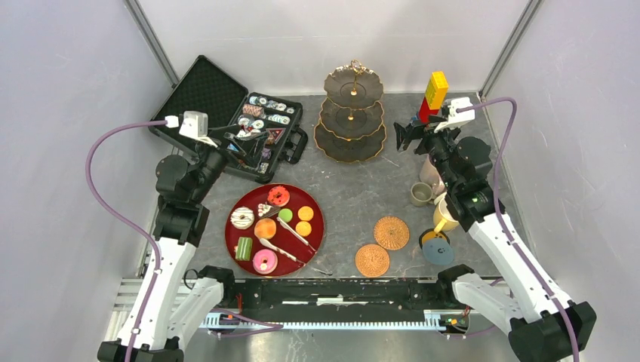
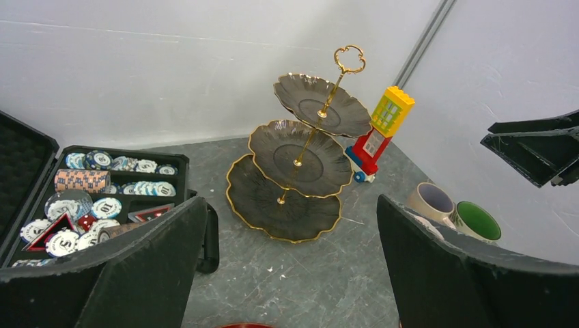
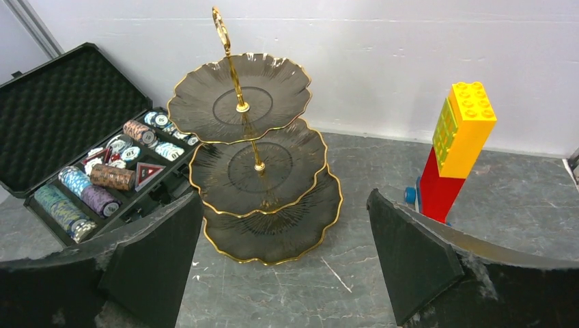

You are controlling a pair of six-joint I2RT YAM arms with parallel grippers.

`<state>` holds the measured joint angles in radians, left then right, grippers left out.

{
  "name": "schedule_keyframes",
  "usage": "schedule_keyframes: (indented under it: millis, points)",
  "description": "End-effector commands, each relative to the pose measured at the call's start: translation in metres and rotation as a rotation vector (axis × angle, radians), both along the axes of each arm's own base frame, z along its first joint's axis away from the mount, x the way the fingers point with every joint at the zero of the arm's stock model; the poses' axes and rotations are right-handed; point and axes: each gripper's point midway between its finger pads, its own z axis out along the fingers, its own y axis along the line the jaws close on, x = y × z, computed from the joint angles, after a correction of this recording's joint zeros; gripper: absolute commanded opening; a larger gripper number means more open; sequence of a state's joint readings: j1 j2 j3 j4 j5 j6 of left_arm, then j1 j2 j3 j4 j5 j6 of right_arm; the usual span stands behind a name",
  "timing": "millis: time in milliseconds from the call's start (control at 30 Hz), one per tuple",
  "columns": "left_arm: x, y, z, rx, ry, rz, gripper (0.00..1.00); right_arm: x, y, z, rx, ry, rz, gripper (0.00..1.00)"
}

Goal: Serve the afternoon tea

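Both arms are hovering toward the back of the worktop. The left fingers are hanging spread wide over the chip case, gripping nothing. The right fingers are also gaping, holding nothing, hanging just right of the stand and in front of the block tower. The stand is standing upright at the far middle. The sweets are lying on the red tray at near left, with tongs lying among them. The mugs are clustering beside the right arm, and four coasters are lying just in front of them.
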<state>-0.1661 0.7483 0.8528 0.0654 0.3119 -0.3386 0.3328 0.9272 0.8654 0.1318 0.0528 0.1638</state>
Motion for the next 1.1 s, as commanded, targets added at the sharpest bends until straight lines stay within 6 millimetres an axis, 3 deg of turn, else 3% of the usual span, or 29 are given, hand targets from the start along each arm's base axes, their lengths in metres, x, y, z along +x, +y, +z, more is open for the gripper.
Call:
schedule_keyframes:
  millis: [0,200,400,533,667,833,1067]
  points:
    - [-0.005,0.003,0.022,0.033,-0.069,0.014,1.0,-0.001,0.01,-0.001,0.014,-0.007,0.047,0.98]
    - [0.0,0.01,0.021,0.034,-0.033,0.059,1.0,-0.012,0.029,-0.053,0.151,0.095,0.142,0.98]
    - [0.0,0.007,0.017,0.021,0.016,0.042,1.0,-0.032,0.054,-0.096,0.163,0.202,0.296,0.98]
    - [0.0,0.005,0.017,0.011,0.024,0.038,1.0,-0.06,0.093,-0.132,0.13,0.254,0.489,0.98]
    - [0.002,0.003,0.015,0.003,0.041,0.025,1.0,-0.101,0.151,-0.162,0.014,0.334,0.66,0.98]
    - [0.003,0.001,0.012,0.003,0.066,0.017,1.0,-0.152,0.21,-0.194,-0.191,0.347,0.816,0.98]
    - [0.003,-0.001,0.011,-0.001,0.076,0.005,1.0,-0.191,0.26,-0.236,-0.47,0.306,0.907,0.98]
